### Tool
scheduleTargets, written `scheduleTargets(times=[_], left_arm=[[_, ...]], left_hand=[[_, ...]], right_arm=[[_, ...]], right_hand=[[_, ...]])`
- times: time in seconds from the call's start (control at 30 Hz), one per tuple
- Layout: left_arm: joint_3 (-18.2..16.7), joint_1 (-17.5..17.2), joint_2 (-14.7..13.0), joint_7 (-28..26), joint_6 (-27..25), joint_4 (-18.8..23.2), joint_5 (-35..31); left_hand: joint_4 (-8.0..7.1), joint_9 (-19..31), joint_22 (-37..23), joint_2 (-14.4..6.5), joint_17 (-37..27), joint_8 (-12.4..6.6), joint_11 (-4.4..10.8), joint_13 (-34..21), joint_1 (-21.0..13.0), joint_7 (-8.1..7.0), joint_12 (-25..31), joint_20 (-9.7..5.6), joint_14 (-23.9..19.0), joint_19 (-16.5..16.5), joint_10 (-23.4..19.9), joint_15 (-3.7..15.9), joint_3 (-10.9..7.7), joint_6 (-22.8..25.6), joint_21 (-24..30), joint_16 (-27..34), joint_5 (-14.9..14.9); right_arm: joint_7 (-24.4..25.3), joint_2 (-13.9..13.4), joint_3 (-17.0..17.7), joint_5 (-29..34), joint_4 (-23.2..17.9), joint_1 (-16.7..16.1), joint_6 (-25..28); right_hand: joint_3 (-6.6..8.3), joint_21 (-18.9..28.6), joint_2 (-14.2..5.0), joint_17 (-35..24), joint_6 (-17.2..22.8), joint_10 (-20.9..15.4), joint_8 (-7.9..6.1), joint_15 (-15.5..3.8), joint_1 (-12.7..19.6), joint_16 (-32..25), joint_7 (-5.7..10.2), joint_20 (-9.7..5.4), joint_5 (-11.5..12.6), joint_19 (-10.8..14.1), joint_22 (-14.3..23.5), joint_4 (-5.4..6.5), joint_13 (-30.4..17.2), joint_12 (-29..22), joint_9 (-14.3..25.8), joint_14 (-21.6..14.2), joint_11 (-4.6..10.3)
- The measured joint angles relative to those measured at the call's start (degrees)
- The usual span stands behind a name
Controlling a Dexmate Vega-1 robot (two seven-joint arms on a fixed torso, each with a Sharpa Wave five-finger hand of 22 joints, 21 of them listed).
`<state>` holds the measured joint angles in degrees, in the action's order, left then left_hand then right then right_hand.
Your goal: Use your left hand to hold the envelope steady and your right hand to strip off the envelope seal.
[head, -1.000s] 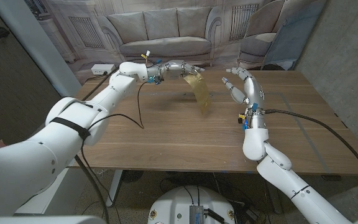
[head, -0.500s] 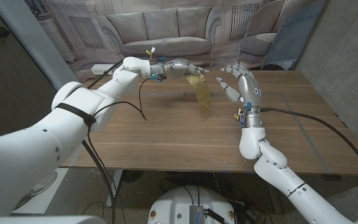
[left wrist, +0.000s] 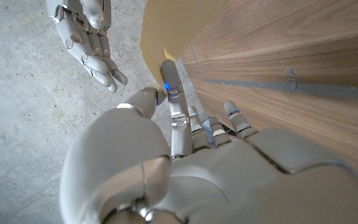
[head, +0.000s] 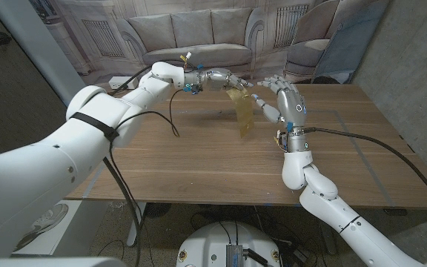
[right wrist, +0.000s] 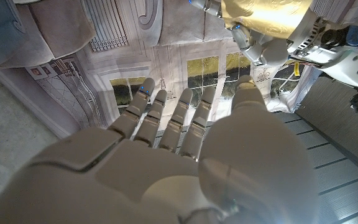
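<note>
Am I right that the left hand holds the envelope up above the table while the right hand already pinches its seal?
Not quite: in the head view the right hand is open beside the envelope, not pinching it. The left hand does hold it above the table.

No legible txt, labels, brands or nos. anywhere.

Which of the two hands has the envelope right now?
The left hand has it, pinching the top of the tan envelope, which hangs above the table. The right hand is beside it, fingers spread, holding nothing.
</note>
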<state>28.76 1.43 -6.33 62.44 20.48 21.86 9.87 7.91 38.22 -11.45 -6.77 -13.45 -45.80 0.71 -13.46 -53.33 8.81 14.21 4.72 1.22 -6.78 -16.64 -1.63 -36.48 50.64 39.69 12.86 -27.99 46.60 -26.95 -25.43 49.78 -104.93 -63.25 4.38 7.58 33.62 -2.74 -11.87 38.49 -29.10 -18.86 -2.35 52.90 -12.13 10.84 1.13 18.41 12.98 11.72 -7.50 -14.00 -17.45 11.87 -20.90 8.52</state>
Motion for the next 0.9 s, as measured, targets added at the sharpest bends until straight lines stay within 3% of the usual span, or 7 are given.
scheduleTargets(times=[0.33,0.47,0.9], left_arm=[[1.32,1.02,1.14,-0.55,-0.62,-0.89,-0.07],[2.04,1.38,1.58,-0.05,-0.62,-1.04,-0.05],[2.87,1.84,2.01,3.42,0.93,-1.22,1.32]], left_hand=[[-0.15,-0.66,0.0,0.27,0.0,-0.02,-0.52,-0.28,0.27,-0.42,0.0,-0.02,0.0,0.02,0.51,0.0,-0.33,0.46,0.17,0.0,-0.46],[0.0,-1.03,-0.01,0.58,-0.19,-0.02,-0.52,-0.28,0.58,-0.33,-0.01,-0.74,-0.3,0.75,0.51,0.3,-0.48,0.77,0.73,0.0,-0.88],[0.47,-1.62,-0.16,0.82,-0.28,-0.46,0.22,-0.47,0.78,-0.02,0.43,-0.83,-0.94,0.84,-0.23,0.94,-0.94,2.34,1.29,0.0,-2.13]], right_arm=[[-0.32,-0.06,-1.37,1.63,0.91,1.08,1.48],[-0.53,-0.08,-1.83,1.93,1.3,1.6,1.87],[-1.18,-0.44,-2.85,2.56,1.82,2.56,3.33]], right_hand=[[0.0,0.0,0.0,0.01,0.31,-0.3,0.01,-0.01,0.0,0.0,-0.31,0.0,0.25,0.0,-0.28,0.0,0.0,-0.44,0.27,-0.6,0.3],[0.0,0.0,0.0,0.01,0.51,-0.62,0.01,-0.23,0.0,0.0,-0.03,0.0,0.24,-0.01,-0.28,0.0,0.0,-0.44,0.27,-0.84,0.02],[0.0,0.14,0.0,-0.27,0.38,-0.81,0.01,-0.15,0.0,0.0,0.23,0.01,0.67,-0.01,-0.27,0.0,-0.3,-0.44,0.27,-1.08,0.2]])
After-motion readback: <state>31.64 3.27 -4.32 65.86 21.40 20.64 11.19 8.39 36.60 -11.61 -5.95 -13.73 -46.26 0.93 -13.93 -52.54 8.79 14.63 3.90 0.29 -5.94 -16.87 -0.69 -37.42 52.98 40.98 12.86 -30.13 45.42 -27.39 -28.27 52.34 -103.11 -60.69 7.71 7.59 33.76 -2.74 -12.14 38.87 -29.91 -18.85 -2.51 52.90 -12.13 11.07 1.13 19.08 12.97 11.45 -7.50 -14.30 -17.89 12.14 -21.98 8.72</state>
